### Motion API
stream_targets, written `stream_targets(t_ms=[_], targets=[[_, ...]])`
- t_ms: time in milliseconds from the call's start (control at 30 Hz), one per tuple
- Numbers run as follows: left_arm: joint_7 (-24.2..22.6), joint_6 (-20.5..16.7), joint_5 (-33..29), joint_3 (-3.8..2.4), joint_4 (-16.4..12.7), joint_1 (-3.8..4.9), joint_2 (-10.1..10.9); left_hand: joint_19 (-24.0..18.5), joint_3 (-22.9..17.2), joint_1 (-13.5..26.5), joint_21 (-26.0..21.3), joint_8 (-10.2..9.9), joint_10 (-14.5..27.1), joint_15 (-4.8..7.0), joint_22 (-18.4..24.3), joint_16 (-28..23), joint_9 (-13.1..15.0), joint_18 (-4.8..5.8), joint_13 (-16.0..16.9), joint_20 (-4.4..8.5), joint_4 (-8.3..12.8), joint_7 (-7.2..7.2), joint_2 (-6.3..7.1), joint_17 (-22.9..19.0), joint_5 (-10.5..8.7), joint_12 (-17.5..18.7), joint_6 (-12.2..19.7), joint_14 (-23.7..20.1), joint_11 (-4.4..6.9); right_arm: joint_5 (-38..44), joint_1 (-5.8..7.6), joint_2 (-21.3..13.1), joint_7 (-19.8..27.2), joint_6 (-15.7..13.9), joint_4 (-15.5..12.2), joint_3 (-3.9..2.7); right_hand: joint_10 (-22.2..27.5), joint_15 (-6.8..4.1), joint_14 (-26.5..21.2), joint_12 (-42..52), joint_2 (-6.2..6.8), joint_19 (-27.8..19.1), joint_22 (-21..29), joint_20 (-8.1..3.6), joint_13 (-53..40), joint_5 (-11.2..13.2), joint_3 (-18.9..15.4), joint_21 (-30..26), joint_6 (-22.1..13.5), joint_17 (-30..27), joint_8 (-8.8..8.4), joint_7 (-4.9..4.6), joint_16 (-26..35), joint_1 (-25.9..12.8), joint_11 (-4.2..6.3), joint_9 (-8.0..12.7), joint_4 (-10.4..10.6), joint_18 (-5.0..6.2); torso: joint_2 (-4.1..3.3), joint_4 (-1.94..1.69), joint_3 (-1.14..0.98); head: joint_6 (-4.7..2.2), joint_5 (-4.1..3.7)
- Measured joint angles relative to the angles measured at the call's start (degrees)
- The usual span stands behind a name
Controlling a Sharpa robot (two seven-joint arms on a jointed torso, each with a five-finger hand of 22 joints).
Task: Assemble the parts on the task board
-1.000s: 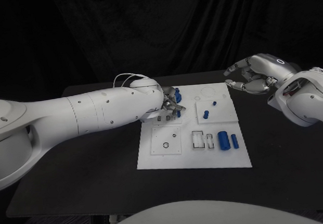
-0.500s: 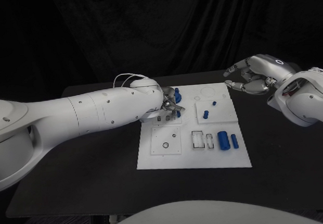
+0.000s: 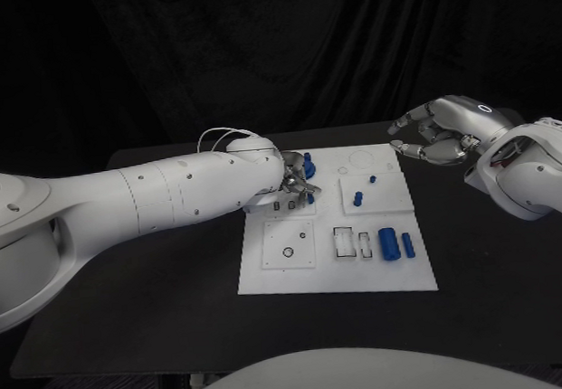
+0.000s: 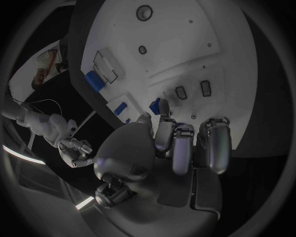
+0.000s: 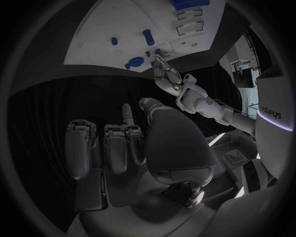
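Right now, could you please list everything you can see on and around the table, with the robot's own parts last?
Table: one, black, under everything.
Task board: one, white plate, middle of the table, with outlined recesses and small holes.
Large blue parts: two, lying side by side on the board's near right part.
Small blue parts: two, on the raised square plate at the board's right.
Blue parts by the left hand: a few at the board's far left; exact count unclear.
Left hand: one, silver, over the board's far left, fingertips at a blue part; whether it grips is unclear.
Right hand: one, silver, above the table past the board's far right corner, fingers curled, holding nothing.
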State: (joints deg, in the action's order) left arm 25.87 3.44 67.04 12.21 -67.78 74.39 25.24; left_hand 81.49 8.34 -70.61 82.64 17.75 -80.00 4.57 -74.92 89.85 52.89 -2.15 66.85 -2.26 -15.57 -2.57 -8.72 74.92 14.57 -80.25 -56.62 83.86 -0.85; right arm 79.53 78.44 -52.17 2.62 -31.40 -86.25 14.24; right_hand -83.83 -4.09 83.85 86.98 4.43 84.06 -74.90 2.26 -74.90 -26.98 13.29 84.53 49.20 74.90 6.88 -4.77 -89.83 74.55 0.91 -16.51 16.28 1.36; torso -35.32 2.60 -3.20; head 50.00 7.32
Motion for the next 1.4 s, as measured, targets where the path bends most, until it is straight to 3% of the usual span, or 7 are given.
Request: stream_targets(t_ms=[633,800,900,967,1167,1400], targets=[[-0.3,0.4,0.0,0.00,0.2,-0.37,-0.3,0.0,-0.9,-0.2,0.0,-1.1,0.0,-0.19,0.0,0.0,-0.4,0.00,0.0,0.00,0.3,-0.21,0.18,0.0,0.27,0.0,0.2,0.2,0.00,0.0,-0.02,0.4,0.0,0.3,0.4,0.00,-0.2,0.00,0.0,-0.2,0.00,0.0,0.0,0.00,0.0,0.0,0.0,0.0,0.2,0.0,0.00,-0.20,0.0,0.0,-0.20,0.1,0.0,0.00,0.01,-0.03,-0.02,0.00,-0.51],[-0.4,0.6,0.0,0.00,0.3,-0.44,-0.3,-0.2,-1.5,-0.6,-0.2,-1.9,0.0,-0.20,0.0,0.0,-0.7,0.00,0.0,-0.21,0.6,-0.20,0.57,0.0,1.24,0.0,0.2,0.2,0.00,0.0,-0.02,0.4,0.0,0.3,0.4,0.00,-0.2,0.00,0.0,-0.2,0.00,0.0,0.0,0.00,0.0,0.0,0.0,0.0,0.2,0.0,0.00,-0.20,0.0,0.0,-0.20,0.1,0.0,0.01,0.03,-0.02,-0.02,0.00,-0.42],[-0.4,0.7,0.0,0.00,0.3,-0.46,-0.3,-0.2,-2.1,-0.7,-0.2,-2.5,0.0,-0.21,0.0,0.0,-1.0,0.00,0.0,-0.21,0.8,-0.20,0.72,0.0,2.48,0.0,0.2,0.2,0.00,0.0,-0.02,0.5,0.0,0.3,0.4,0.00,-0.2,0.00,0.0,-0.2,0.00,0.0,0.0,0.00,0.0,0.0,0.0,0.0,0.2,0.0,0.00,-0.20,0.0,0.0,-0.20,0.1,0.0,0.00,0.04,-0.01,-0.01,0.00,-0.41],[-0.4,0.7,0.0,0.00,0.4,-0.48,-0.3,-0.2,-2.6,-1.1,-0.2,-2.9,0.0,-0.26,0.0,0.0,-1.1,0.00,-2.0,-0.21,1.1,-0.21,1.14,0.0,3.95,0.0,0.2,0.1,0.00,0.0,-0.02,0.5,0.0,0.3,0.4,0.00,-0.2,0.00,0.0,-0.2,0.00,0.0,0.0,0.00,0.0,0.0,0.0,0.0,0.2,0.0,0.00,-0.20,0.0,0.0,-0.20,0.1,0.0,0.00,0.03,-0.01,-0.01,0.00,-0.44],[-0.4,0.9,0.0,-0.02,0.6,-0.50,-0.3,-0.2,-4.5,-1.8,-0.4,-4.1,0.0,-0.31,0.0,0.0,-1.3,0.00,-2.1,-0.21,1.7,-0.08,1.61,0.0,6.89,0.0,-0.3,0.1,0.00,0.0,-0.02,0.5,0.0,0.4,0.4,0.00,-0.2,0.00,0.0,-0.2,0.00,0.0,0.0,0.00,0.0,0.0,0.0,0.0,0.2,0.0,0.00,-0.20,0.0,0.0,-0.20,0.1,0.0,0.00,0.02,0.00,-0.03,0.00,-0.52],[-0.6,1.1,0.0,-0.04,0.6,-0.50,-0.2,-0.2,-7.8,-3.2,-0.6,-5.0,0.0,-0.40,0.0,0.0,-1.4,0.01,-4.5,-0.21,2.5,0.20,2.59,0.0,8.59,0.0,-0.6,0.2,-0.01,0.0,-0.02,0.5,-0.1,0.4,0.5,0.00,-0.2,0.00,0.0,-0.2,0.00,0.0,0.0,0.00,0.0,0.0,0.0,0.0,0.2,0.0,0.00,-0.20,0.0,0.0,-0.20,0.3,0.0,0.00,0.00,-0.01,-0.04,0.00,-0.32]])
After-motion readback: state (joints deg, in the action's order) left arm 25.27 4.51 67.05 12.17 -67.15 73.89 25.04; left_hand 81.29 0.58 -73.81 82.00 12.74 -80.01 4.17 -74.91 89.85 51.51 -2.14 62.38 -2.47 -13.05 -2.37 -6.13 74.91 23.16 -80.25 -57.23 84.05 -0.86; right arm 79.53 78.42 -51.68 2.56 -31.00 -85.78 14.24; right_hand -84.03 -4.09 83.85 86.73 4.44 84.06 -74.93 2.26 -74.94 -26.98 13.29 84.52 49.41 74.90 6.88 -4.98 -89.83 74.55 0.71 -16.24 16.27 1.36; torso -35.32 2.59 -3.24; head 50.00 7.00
